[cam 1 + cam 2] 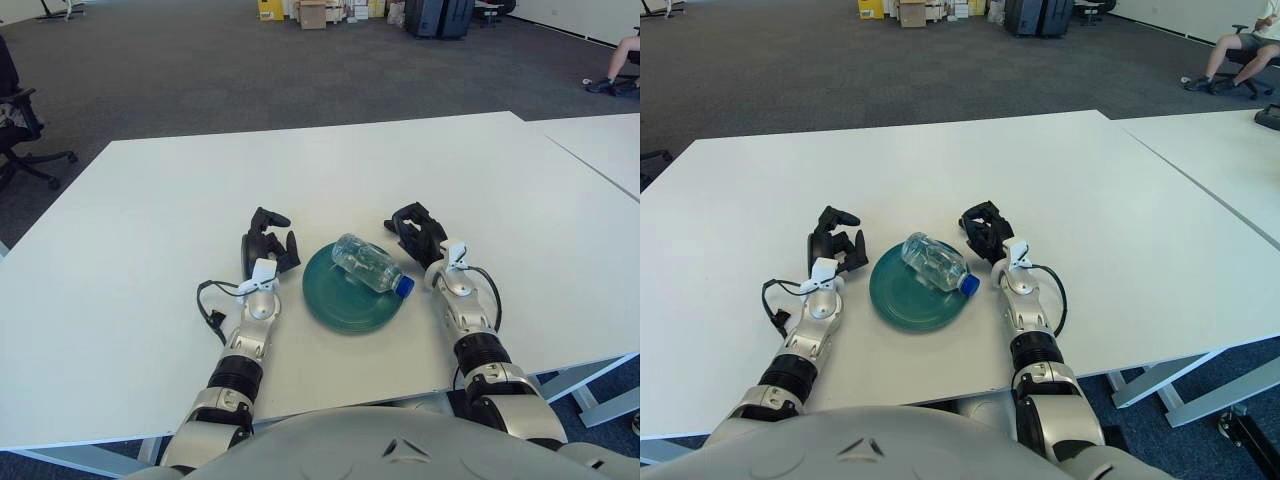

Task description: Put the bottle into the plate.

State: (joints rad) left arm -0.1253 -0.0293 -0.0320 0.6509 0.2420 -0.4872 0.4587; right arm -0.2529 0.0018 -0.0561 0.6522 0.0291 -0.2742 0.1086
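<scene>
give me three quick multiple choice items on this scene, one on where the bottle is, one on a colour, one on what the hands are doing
1. Where is the clear bottle?
A. lying on its side in the green plate
B. standing upright on the white table
C. in the left hand

2. What colour is the bottle's cap?
A. red
B. blue
C. white

3. What state are the hands in?
A. both grip the bottle
B. only the right grips the bottle
C. neither holds anything

Answers:
1. A, the bottle lies flat across the plate, cap toward the robot's right.
2. B, the cap at the plate's right edge is blue.
3. C, the left hand shows left of the plate and the right hand shows right of it, both clear of the bottle.
</scene>
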